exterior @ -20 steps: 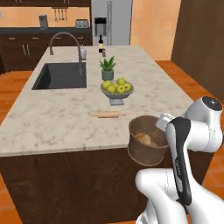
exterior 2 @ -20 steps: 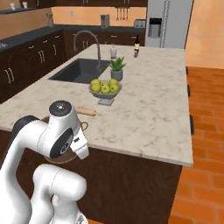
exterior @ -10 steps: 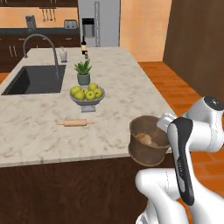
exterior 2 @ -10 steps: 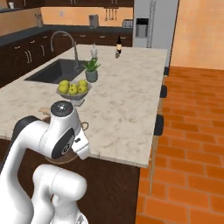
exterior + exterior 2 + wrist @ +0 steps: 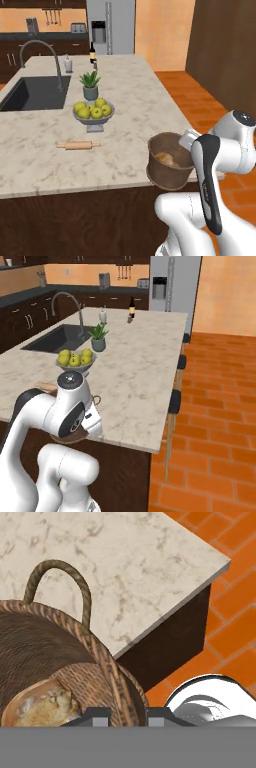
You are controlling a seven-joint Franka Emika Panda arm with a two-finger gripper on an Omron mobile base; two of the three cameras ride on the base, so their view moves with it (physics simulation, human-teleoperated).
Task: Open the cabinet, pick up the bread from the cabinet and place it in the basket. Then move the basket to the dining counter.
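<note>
Large island w/ light beige marbled stone top and dark wood base, i.e. the dining counter (image 5: pixel 130 95): built-in dark sink at its left, grey bowl of green-yellow apples (image 5: pixel 93 113) near centre, wooden rolling pin (image 5: pixel 78 145) in front of the bowl.

Round brown woven basket (image 5: pixel 169 165), bucket-shaped, slightly tapered, thicker rim, arched handle: held in the air at the counter's near right corner, partly over the top, bottom clear of the surface.

Small rounded golden-tan bread bun (image 5: pixel 42 708): lies inside the basket, on its bottom, against the wall.

Two-finger gripper (image 5: pixel 129 714): clenched on the basket's rim, one fingertip inside the wall, one outside; rim pinched between.
</note>
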